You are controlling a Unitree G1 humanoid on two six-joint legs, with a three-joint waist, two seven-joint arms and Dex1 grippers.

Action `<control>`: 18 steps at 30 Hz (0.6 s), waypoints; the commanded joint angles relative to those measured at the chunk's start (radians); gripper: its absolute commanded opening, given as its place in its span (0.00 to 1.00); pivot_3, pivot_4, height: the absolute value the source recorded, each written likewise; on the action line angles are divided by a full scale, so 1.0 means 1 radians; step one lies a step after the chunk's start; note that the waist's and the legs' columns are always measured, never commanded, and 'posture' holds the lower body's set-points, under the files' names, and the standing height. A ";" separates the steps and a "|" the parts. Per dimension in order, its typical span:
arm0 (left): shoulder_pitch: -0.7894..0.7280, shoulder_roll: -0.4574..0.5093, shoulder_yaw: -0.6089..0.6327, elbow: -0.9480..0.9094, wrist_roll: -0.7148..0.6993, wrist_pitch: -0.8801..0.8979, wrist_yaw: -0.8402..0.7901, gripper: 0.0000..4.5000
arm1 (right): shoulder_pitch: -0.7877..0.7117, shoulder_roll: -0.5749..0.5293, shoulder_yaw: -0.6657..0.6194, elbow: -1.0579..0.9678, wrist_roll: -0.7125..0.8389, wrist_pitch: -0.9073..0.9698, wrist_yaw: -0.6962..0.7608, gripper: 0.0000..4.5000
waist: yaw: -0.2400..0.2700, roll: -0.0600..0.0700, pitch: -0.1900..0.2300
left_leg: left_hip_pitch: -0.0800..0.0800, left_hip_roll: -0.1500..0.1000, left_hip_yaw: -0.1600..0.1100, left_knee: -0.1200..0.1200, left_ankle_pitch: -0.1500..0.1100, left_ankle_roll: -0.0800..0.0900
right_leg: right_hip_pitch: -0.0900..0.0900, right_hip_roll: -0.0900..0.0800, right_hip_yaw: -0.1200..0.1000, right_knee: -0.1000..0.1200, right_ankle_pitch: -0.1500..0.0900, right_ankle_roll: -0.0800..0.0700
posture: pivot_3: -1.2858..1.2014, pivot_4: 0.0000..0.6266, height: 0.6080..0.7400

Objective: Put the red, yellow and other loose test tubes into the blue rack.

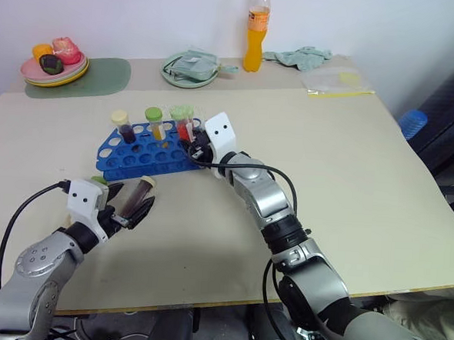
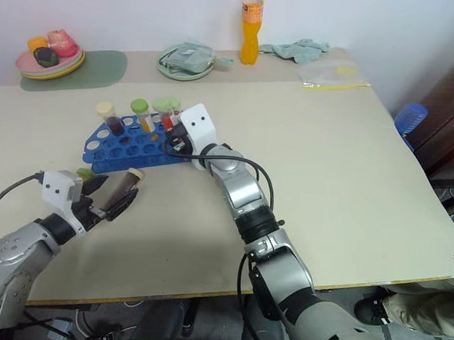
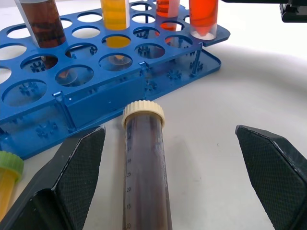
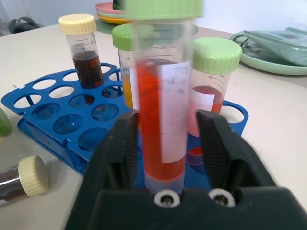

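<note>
Tubes mostly stand in the blue rack (image 1: 139,155), upper left of the frame; right gripper (image 4: 168,143) clamps a red tube (image 4: 160,120) upright for slotting; left gripper (image 3: 168,182) gapes around a maroon tube (image 3: 146,167) lying flat.

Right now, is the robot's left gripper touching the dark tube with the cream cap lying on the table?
Apart. In the left wrist view the dark tube lies between the wide-open jaws of the left gripper, with bare table showing on both sides of it.

We see silver-grey jointed metal arms with black cables looping alongside, white boxy wrist housings, and black two-fingered grippers, left (image 1: 132,208) and right (image 4: 168,143), with finely textured pads (image 3: 81,163).
</note>
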 commanded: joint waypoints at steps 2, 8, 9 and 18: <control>-0.009 0.001 0.019 -0.026 -0.002 -0.021 0.002 1.00 | -0.013 0.014 0.001 -0.030 0.004 -0.029 0.004 0.51 | -0.001 0.000 0.000 | 0.000 0.000 0.000 0.000 0.000 0.000 | 0.000 0.000 0.000 0.000 0.000 0.000 | 0.52 0.24 1.00; -0.020 0.000 0.013 -0.018 0.003 -0.023 0.001 1.00 | 0.004 0.011 0.000 -0.027 0.011 -0.052 0.022 0.51 | -0.001 0.000 0.000 | 0.000 0.000 0.000 0.000 0.000 0.000 | 0.000 0.000 0.000 0.000 0.000 0.000 | 0.52 0.24 1.00; -0.021 0.000 0.012 -0.018 0.003 -0.023 0.000 1.00 | 0.007 0.011 -0.001 -0.023 0.011 -0.056 0.023 0.45 | -0.001 0.000 0.000 | 0.000 0.000 0.000 0.000 0.000 0.000 | 0.000 0.000 0.000 0.000 0.000 0.000 | 0.52 0.24 1.00; -0.018 -0.001 0.013 -0.021 0.004 -0.021 0.001 1.00 | 0.034 0.013 0.006 -0.021 0.001 -0.074 0.016 0.15 | -0.001 0.000 0.000 | 0.000 0.000 0.000 0.000 0.000 0.000 | 0.000 0.000 0.000 0.000 0.000 0.000 | 0.52 0.24 1.00</control>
